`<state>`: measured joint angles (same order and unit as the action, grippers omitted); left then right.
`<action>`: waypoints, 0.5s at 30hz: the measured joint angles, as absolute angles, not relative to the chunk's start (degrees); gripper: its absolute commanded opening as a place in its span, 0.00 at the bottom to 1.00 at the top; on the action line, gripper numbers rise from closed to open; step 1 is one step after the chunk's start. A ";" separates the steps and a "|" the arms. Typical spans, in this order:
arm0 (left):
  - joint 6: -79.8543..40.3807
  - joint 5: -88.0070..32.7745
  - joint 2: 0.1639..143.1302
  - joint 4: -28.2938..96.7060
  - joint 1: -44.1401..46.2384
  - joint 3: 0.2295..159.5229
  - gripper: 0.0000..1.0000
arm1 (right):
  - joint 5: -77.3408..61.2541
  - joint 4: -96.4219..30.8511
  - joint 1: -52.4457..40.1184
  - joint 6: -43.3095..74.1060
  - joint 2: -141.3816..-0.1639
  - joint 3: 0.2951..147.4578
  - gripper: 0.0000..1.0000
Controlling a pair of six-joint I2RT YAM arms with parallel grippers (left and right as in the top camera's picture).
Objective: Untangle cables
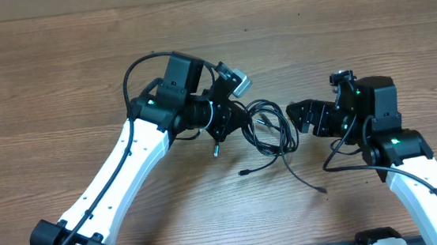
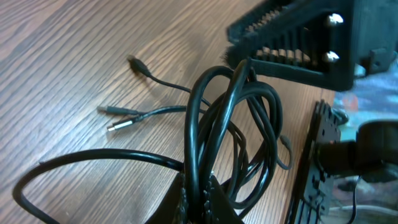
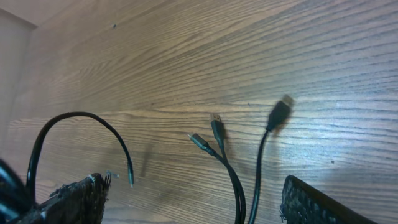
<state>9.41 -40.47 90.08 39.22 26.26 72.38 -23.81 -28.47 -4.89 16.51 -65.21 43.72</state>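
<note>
The cables are a bunch of thin black loops lying between my two grippers in the overhead view. My left gripper is shut on several strands at the bunch's left side. In the left wrist view its fingers pinch the loops, which rise above the table. My right gripper stands open at the bunch's right edge. In the right wrist view its jaws stand wide apart, with two strands running between them untouched. A dark plug and two small plugs lie beyond.
Loose cable ends trail toward the front of the wooden table: one plug below the bunch, another near the right arm. The right gripper's ridged fingers fill the top right of the left wrist view.
</note>
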 measured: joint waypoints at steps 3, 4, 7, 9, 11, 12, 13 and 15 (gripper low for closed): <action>11.68 -40.56 90.08 39.20 26.26 72.38 0.04 | -23.97 -29.28 -4.86 16.49 -65.21 43.72 0.88; 12.08 -40.40 90.08 39.22 26.26 72.38 0.04 | -24.03 -29.45 -4.86 16.47 -65.21 43.72 0.88; 12.69 -39.81 90.08 39.20 26.26 72.38 0.04 | -24.32 -29.54 -4.86 16.45 -65.21 43.72 0.88; 12.91 -39.55 90.08 39.22 26.26 72.38 0.04 | -25.08 -29.56 -4.86 16.45 -65.21 43.72 0.88; 13.37 -39.33 90.08 39.20 26.26 72.38 0.04 | -25.67 -29.58 -4.86 16.49 -65.21 43.72 0.89; 13.56 -39.18 90.08 39.18 26.26 72.38 0.04 | -25.82 -29.56 -4.86 16.45 -65.21 43.72 0.89; 13.58 -39.13 90.08 39.13 26.26 72.38 0.04 | -26.02 -29.56 -4.89 16.47 -65.21 43.72 0.91; 13.43 -38.72 90.08 38.96 26.26 72.38 0.04 | -26.28 -29.65 -4.86 16.45 -65.21 43.72 0.91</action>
